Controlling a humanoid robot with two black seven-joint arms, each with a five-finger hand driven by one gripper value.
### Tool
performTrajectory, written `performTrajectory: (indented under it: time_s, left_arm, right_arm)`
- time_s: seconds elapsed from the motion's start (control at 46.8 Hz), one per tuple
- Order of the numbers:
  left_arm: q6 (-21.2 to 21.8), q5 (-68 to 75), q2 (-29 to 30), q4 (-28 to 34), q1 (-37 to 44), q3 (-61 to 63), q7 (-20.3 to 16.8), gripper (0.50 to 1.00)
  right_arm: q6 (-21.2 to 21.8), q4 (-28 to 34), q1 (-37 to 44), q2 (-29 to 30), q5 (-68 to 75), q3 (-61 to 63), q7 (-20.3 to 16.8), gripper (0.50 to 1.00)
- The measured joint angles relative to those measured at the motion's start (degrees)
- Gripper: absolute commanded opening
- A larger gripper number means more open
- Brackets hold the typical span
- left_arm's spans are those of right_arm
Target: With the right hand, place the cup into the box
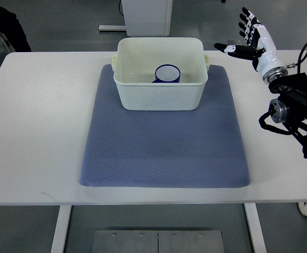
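A blue cup (pixel 167 74) with a white inside stands upright inside the cream plastic box (pixel 160 95), toward the box's back right. The box rests on the far part of a blue-grey mat (pixel 164 147). My right hand (pixel 248 37) hovers to the right of the box, above the table's far right corner, with fingers spread and nothing in it. Its arm (pixel 293 105) comes in from the right edge. The left arm does not show.
The white table (pixel 37 132) carries the mat in its middle. Beyond the far edge stands a white cabinet base (pixel 143 13). A dark shape (pixel 8 26) sits at the top left corner.
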Motion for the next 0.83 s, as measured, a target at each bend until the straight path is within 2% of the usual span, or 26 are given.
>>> performTrajectory:
  time_s: [0.15,0.214,0.299,0.641,0.833]
  left_arm:
    - [0.01,0.0,0.0,0.0,0.01,0.0,0.01,1.0]
    - [0.02,0.0,0.0,0.0,-0.03,0.0,-0.01,1.0]
    - [0.03,0.0,0.0,0.0,-0.01,0.0,0.01,1.0]
    - [0.04,0.0,0.0,0.0,0.01,0.0,0.02,1.0]
    - [0.06,0.0,0.0,-0.02,0.0,0.0,0.03,1.0]
  right_arm:
    - [2.67,1.37,-3.9,-0.64,2.34,5.21,-4.39,1.0]
    - [4.57,1.79,-6.07,-0.74,2.35,7.7,-5.06,1.0]
    - [6.17,2.66,-8.63,-0.87,2.35,9.53,-5.16,1.0]
    - [6.59,3.31,-15.32,-1.47,2.32,16.95,-4.93,1.0]
    - [6.62,6.85,-18.19,-1.21,2.32,20.38,-4.88,1.0]
